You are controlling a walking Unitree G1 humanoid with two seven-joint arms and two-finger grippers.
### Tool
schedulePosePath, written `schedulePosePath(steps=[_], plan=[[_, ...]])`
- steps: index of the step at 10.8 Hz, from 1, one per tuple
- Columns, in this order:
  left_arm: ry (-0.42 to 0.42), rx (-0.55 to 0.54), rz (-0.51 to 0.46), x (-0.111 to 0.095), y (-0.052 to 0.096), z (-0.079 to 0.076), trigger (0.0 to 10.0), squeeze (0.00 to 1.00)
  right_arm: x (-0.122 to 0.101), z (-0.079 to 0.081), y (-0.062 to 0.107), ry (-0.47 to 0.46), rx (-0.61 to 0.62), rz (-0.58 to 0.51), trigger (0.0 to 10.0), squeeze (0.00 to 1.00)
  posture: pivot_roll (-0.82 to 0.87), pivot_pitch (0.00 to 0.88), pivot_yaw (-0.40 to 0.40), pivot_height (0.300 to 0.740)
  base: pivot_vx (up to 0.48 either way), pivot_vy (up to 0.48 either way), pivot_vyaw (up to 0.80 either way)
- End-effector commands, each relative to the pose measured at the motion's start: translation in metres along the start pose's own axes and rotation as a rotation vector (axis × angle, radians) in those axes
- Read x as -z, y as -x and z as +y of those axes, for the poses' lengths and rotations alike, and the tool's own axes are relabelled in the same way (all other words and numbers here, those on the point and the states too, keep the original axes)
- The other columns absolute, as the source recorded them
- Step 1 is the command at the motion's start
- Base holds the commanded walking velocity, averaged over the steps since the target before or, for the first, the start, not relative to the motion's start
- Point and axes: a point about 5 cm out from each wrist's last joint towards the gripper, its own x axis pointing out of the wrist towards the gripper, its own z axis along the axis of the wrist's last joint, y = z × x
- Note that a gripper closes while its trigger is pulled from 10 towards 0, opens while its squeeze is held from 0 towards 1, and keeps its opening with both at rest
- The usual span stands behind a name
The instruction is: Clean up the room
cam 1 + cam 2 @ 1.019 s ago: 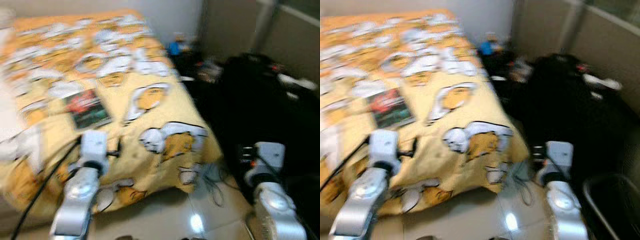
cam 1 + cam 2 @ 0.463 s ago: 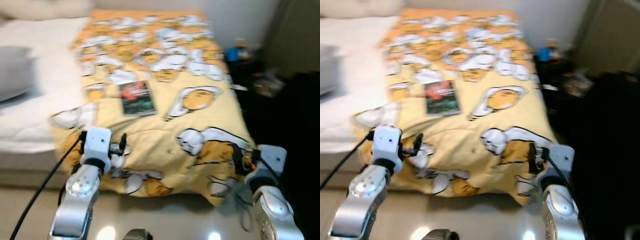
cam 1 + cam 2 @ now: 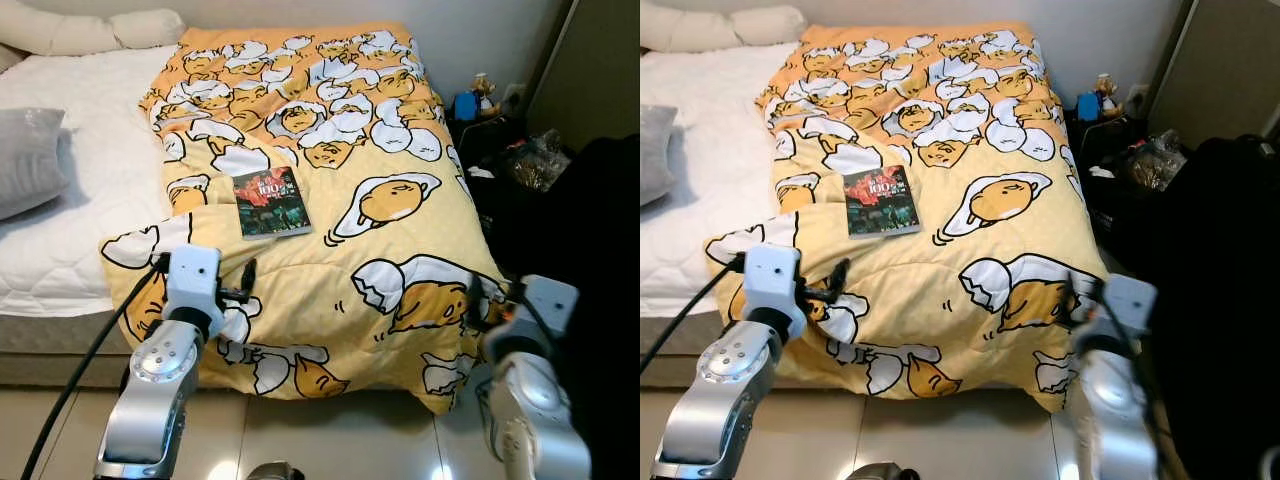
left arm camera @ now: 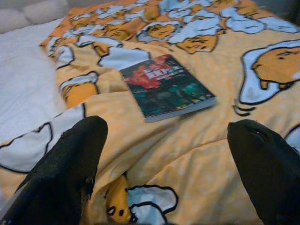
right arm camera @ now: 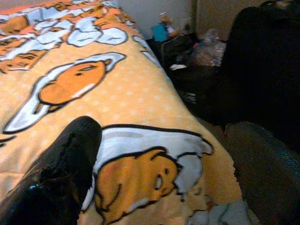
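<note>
Right hand (image 3: 478, 303) blurred, perhaps open.

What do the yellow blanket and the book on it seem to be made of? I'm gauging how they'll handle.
The blanket looks like soft matte fabric, perhaps fleece: it wrinkles and drapes over the bed edge. The book looks like a paperback with a glossy printed cover: thin, flat, page edges showing in the left wrist view.
</note>
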Motion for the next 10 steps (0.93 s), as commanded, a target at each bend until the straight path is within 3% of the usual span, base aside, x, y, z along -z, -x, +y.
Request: schedulePosePath(steps=[1,3,5,7,8,9,10], plan=[[-0.029,-0.049,0.008,-0.002,-0.001,0.009,10.0,0.00,0.003,0.013,-0.002,0.022,-0.068,0.023,10.0,1.00,0.14,0.000,0.027,0.740,0.000,0.000,0.00],[-0.008,-0.051,0.030,0.002,0.003,0.010,10.0,0.00,0.007,0.008,-0.002,0.035,-0.050,0.039,10.0,1.00,0.11,0.000,0.029,0.740,0.000,0.133,-0.70],[-0.009,-0.048,0.037,0.005,0.001,0.007,10.0,0.00,-0.003,0.002,-0.008,0.063,0.000,-0.002,10.0,1.00,0.09,0.000,0.038,0.740,0.000,0.270,-0.78],[-0.015,-0.062,0.017,0.000,-0.008,0.005,10.0,0.00,-0.003,-0.001,-0.014,0.050,-0.024,0.016,10.0,1.00,0.11,0.000,0.037,0.740,0.000,0.274,-0.78],[-0.015,-0.059,0.011,-0.002,-0.008,0.008,10.0,0.00,-0.003,0.001,-0.014,0.042,-0.030,0.008,10.0,0.84,0.11,0.000,0.034,0.740,0.000,0.277,-0.79],[-0.015,-0.062,0.009,-0.003,-0.008,0.010,10.0,0.00,-0.004,0.004,-0.014,0.036,-0.048,0.006,10.0,0.18,0.12,0.000,0.032,0.740,0.000,0.307,-0.80],[-0.028,-0.074,0.014,-0.002,-0.008,0.015,10.0,0.00,-0.004,0.010,-0.014,0.042,-0.065,0.002,10.0,0.00,0.12,0.000,0.045,0.740,0.000,0.349,-0.79]])
